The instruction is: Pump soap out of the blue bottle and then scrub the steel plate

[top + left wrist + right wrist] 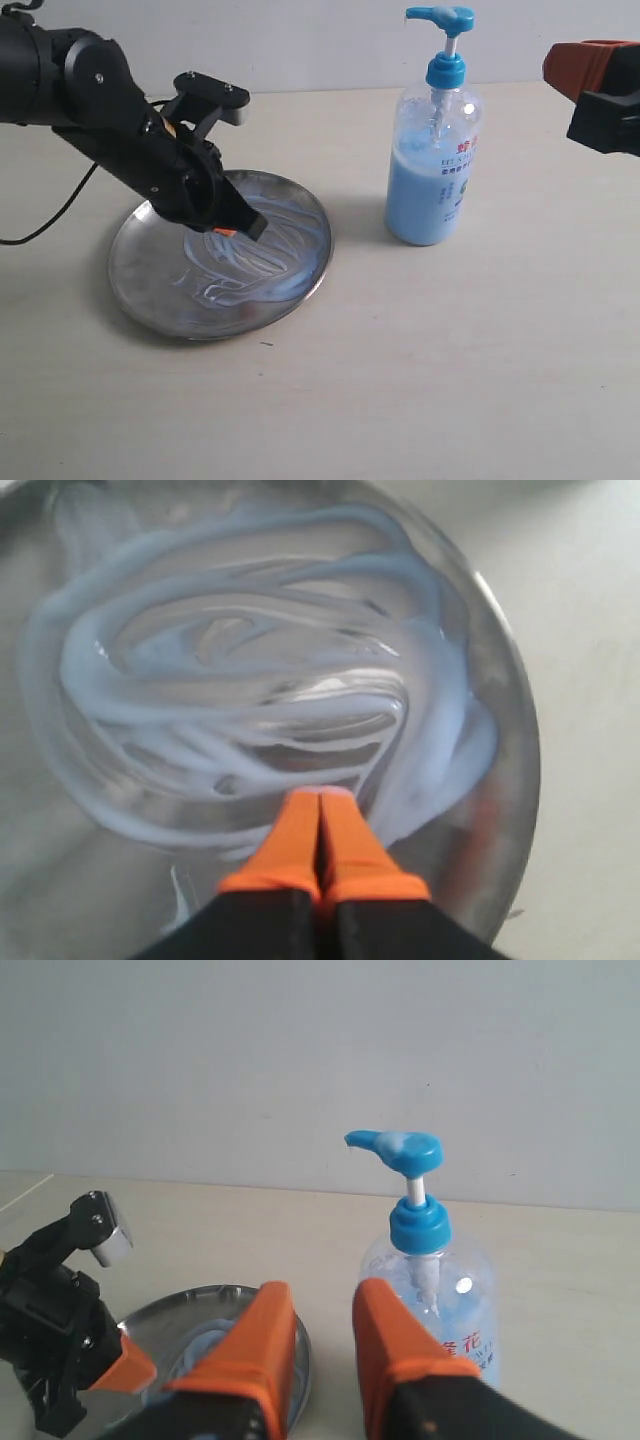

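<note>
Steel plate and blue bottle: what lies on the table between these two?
Nothing: in the exterior view only bare table separates the steel plate from the blue bottle.

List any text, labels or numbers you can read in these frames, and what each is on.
"花": red print on the label of the blue bottle. The character before it shows too little to read.
Remaining red and blue print on that label: too blurred to read in any view.
Steel plate, left gripper, right gripper: no text visible.
</note>
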Motion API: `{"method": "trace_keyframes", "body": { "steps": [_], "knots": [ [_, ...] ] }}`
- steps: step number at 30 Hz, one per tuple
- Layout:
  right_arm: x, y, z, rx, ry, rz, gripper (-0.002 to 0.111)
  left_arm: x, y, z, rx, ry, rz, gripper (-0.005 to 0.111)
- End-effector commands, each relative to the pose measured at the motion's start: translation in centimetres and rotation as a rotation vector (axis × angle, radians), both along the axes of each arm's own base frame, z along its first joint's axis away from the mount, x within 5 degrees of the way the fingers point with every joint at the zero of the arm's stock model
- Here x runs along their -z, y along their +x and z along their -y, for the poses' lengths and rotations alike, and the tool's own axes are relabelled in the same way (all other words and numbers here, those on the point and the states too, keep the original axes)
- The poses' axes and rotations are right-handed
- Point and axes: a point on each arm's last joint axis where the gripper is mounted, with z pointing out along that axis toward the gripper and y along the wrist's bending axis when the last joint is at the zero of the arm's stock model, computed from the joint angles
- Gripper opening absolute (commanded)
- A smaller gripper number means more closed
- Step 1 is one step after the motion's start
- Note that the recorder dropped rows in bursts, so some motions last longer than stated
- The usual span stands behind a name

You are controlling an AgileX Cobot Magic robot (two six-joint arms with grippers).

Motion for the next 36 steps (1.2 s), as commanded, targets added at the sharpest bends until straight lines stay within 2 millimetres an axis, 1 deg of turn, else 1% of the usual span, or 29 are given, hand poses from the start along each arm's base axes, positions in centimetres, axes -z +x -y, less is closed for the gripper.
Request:
{"method": "trace_keyframes", "body": {
  "steps": [1, 5, 7, 11, 15, 18, 21, 25, 27, 33, 36],
  "knots": [
    [0.0, -0.2, 0.1, 0.002, -0.004, 0.011, 0.024, 0.3, -1.4, -0.9, -0.043, -0.032, 0.021, 0.0],
    [0.0, -0.2, 0.1, 0.002, -0.004, 0.011, 0.024, -0.2, -2.3, -1.5, -0.05, -0.042, 0.048, 0.0],
    [0.0, -0.2, 0.1, -0.001, -0.005, 0.007, 0.024, -0.8, -2.5, -1.7, -0.058, -0.059, 0.068, 0.0],
    [0.6, -0.4, -0.2, -0.067, -0.138, -0.007, 0.024, -2.0, -3.1, -2.0, -0.074, -0.094, 0.087, 0.0],
    [0.4, -0.3, -0.1, -0.05, -0.133, 0.019, 0.024, -3.2, -3.9, -2.4, -0.081, -0.122, 0.11, 0.0],
    [1.0, -0.2, 0.5, 0.014, -0.117, 0.066, 0.024, -4.1, -4.6, -2.7, -0.093, -0.149, 0.123, 0.0],
    [2.6, -0.1, 2.0, 0.164, -0.02, 0.047, 0.024, -5.2, -5.5, -3.2, -0.101, -0.178, 0.146, 0.0],
    [4.0, -0.2, 4.1, 0.323, -0.07, 0.048, 0.024, -6.6, -6.8, -4.0, -0.106, -0.212, 0.185, 0.0],
    [3.9, -0.2, 4.8, 0.379, -0.103, 0.05, 0.024, -7.6, -7.5, -4.3, -0.105, -0.233, 0.214, 0.0],
    [3.4, -0.3, 5.6, 0.448, -0.229, 0.109, 0.024, -11.1, -9.4, -5.5, -0.119, -0.329, 0.326, 0.0],
    [2.8, -0.6, 5.8, 0.461, -0.212, 0.14, 0.024, -12.4, -10.3, -6.6, -0.143, -0.371, 0.399, 0.0]
  ]
}}
